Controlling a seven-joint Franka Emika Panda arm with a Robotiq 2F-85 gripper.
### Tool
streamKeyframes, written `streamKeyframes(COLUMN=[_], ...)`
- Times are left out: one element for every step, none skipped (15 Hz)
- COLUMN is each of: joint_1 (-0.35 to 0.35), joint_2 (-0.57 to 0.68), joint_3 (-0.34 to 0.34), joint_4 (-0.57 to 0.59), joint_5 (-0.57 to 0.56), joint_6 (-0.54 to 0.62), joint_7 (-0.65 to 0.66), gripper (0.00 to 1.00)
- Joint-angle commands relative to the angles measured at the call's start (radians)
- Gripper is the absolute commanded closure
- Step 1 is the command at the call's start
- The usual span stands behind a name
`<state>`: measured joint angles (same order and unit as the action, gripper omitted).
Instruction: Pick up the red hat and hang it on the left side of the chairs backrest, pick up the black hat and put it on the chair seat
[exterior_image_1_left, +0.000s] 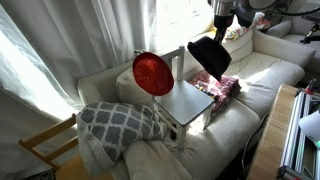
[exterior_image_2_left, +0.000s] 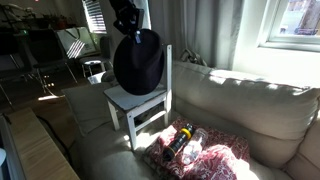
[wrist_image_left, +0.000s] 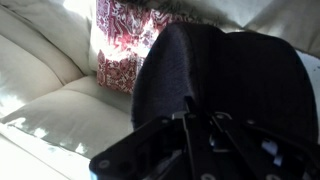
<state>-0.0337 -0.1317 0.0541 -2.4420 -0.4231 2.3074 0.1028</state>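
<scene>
Chair (exterior_image_2_left: 140, 108) stands up on the bench (exterior_image_1_left: 255, 75), and the hanging hat (exterior_image_1_left: 153, 73) sits over one corner post of the backrest (exterior_image_1_left: 178, 62). The carried hat (exterior_image_2_left: 138, 62) is clamped in the end effector (exterior_image_1_left: 218, 30), up above the seat (exterior_image_1_left: 188, 100). A cloth (exterior_image_2_left: 200, 150) lies on the bench just beside the chair legs, a pillow (exterior_image_1_left: 120, 122) rests at the chair's opposite side, and a wooden chair (exterior_image_1_left: 45, 145) stands beyond that, off the bench

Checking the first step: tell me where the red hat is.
In an exterior view the red hat hangs on a backrest corner, above the picture-left edge of the chair seat, beside the black hat held in the gripper.
</scene>
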Motion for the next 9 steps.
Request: streamKeyframes(joint_1=[0.033,0.043,0.051,0.059,0.067,0.073,0.081,0.09,0.099], joint_2=[0.002,0.02,0.038,0.066,0.09,0.123,0.153,0.182,0.217], joint_3=[0.023,0.036,0.045,0.056,0.061,0.069,0.073,0.074,0.073], joint_4=[0.0,0.002,0.004,0.011,0.018,0.031,0.043,0.055,0.071], joint_5=[-0.029,-0.038,-0.044,-0.051,-0.044,-0.061,-0.059,-0.057,-0.047], joint_6=[-0.115,-0.122,-0.118,-0.105,-0.098,-0.091,-0.085,-0.083,-0.074], joint_7=[-0.015,0.019,0.047,0.094,0.117,0.178,0.226,0.272,0.321], gripper=[0.98,0.98,0.98,0.98,0.98,0.98,0.98,0.98,0.98])
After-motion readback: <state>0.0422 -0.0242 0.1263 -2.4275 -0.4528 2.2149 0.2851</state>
